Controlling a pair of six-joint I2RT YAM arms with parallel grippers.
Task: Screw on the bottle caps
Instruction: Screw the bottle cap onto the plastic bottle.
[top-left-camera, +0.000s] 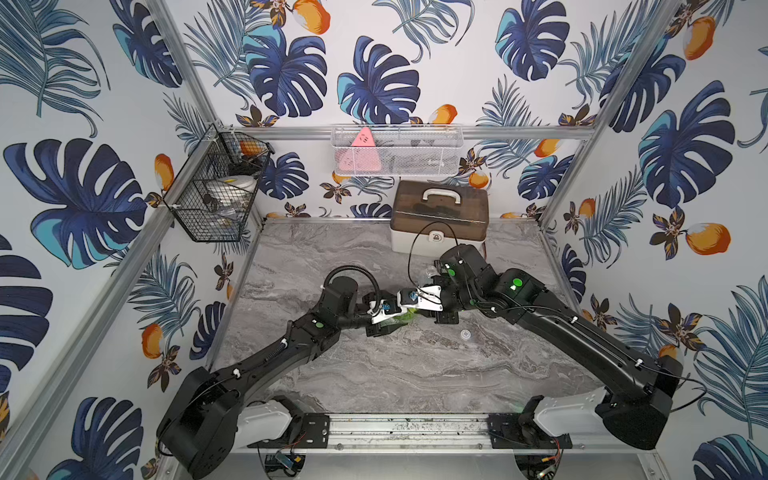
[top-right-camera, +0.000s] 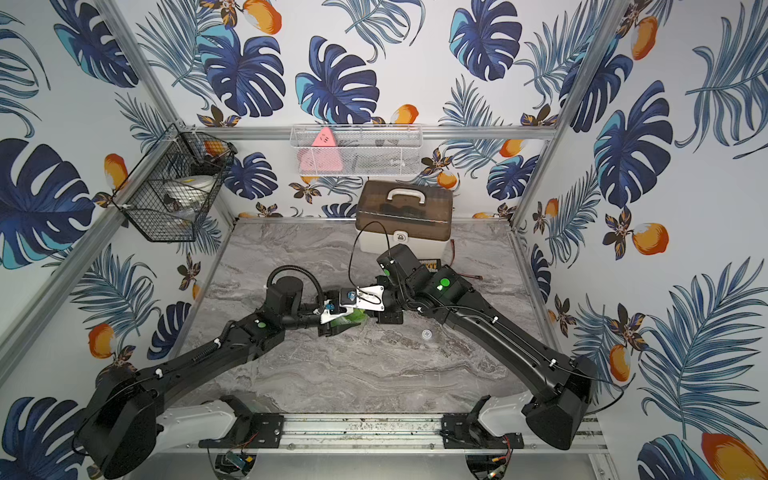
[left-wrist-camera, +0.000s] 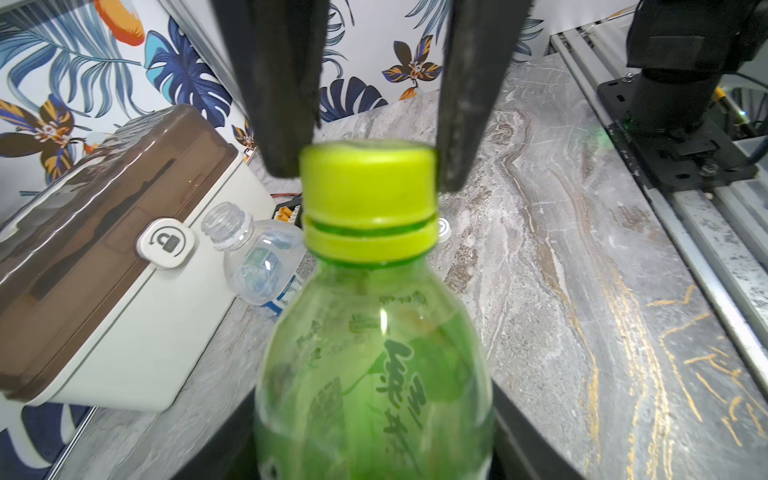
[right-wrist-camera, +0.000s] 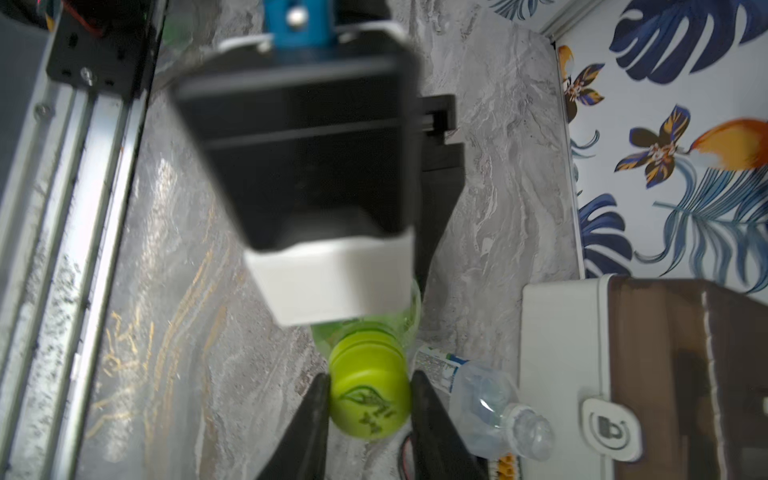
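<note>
Table (top-left-camera: 374, 382) fills lower frame, box (top-left-camera: 438, 216) at its top edge; mid-frame the left gripper (top-left-camera: 397, 321) clasps the green bottle (left-wrist-camera: 374, 353); uncapped clear bottle (top-left-camera: 430, 272) below the box; right gripper (right-wrist-camera: 370, 397) pinches the yellow cap (left-wrist-camera: 368, 195) on the green neck; white cap (top-left-camera: 465, 333) lies right of centre

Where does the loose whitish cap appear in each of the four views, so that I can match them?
In a top view: the whitish cap lies alone on the table, right of the green bottle.
In a top view: the same spot, on bare marble.
Left wrist: only its white edge peeks from behind the yellow-green cap.
Right wrist: not in it.
Shared landmark: the brown-lidded box.
</note>
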